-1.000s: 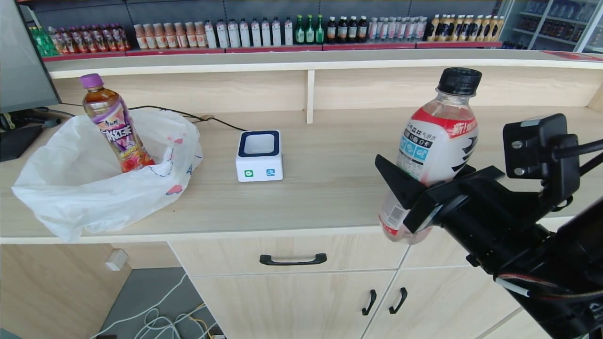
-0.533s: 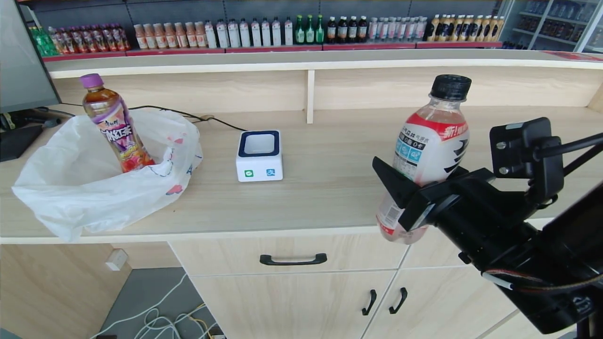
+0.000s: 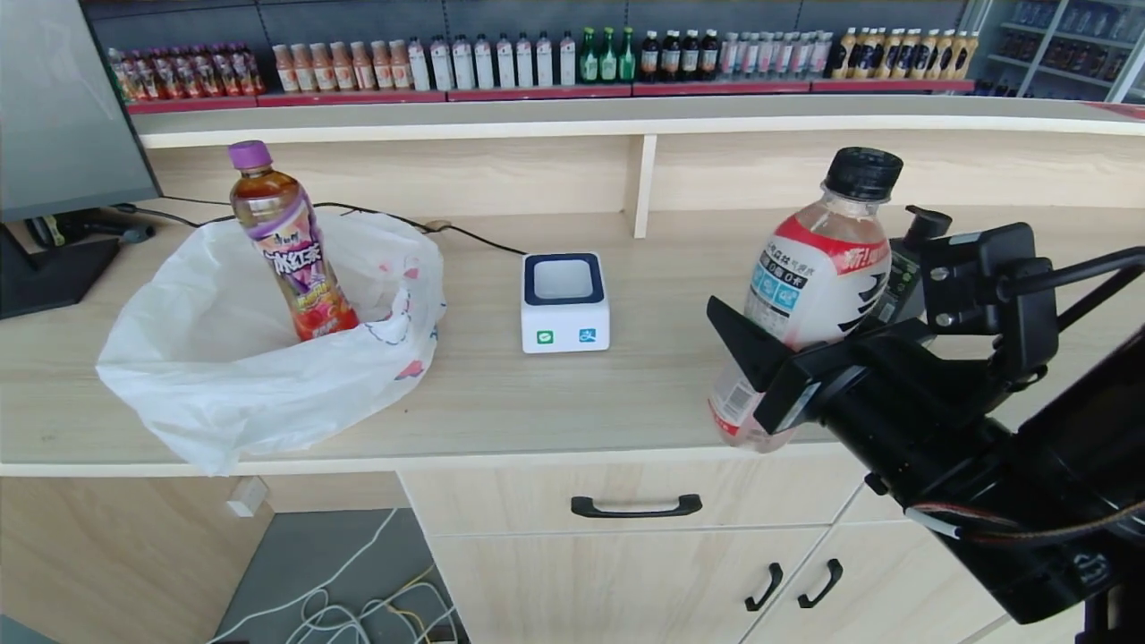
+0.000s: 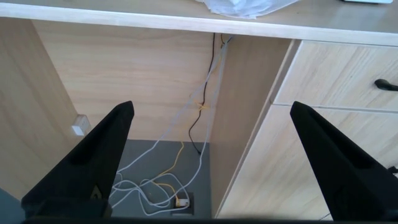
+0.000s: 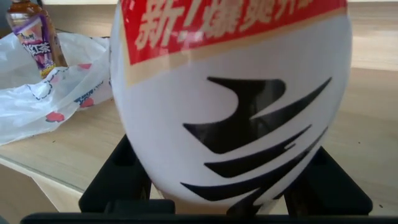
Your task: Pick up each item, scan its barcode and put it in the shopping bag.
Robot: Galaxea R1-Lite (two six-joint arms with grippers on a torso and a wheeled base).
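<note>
1. Background: shelves of bottled drinks (image 3: pixel 555 58) ran along the far wall behind a pale wooden counter (image 3: pixel 555 402)
2. Shopping bag (image 3: pixel 224 367): white plastic, mouth open, lying on the counter's left part; a purple-capped tea bottle (image 3: pixel 291 241) stood in it, leaning slightly
3. Scanner (image 3: pixel 565 302): small white box with its window facing up, on the counter just right of the bag and apart from it
4. Right gripper (image 3: pixel 809 353): fingers closed around the middle of a white-labelled bottle (image 3: pixel 809 286), held near upright with its black cap uppermost, above the counter's front edge and well right of the scanner; the right wrist view showed the label (image 5: pixel 230 106) seated between both jaws
5. Barcode (image 3: pixel 738 404): a striped patch low on the held bottle, facing left and forward
6. Left gripper (image 4: pixel 214 165): fingers spread wide with nothing between them, low beside the cabinet front, below the counter's edge
7. Further item: a dark-capped bottle (image 3: pixel 905 264) on the counter behind the right arm, partly hidden
8. Step in hand, as judged: carrying the held bottle to the scanner
9. Handling advice: carry it leftward above the counter, tilt so the barcode faces down onto the window, hold it there briefly, keep the grip firm as the smooth round body could twist, and keep clear of the bag until scanned
</note>
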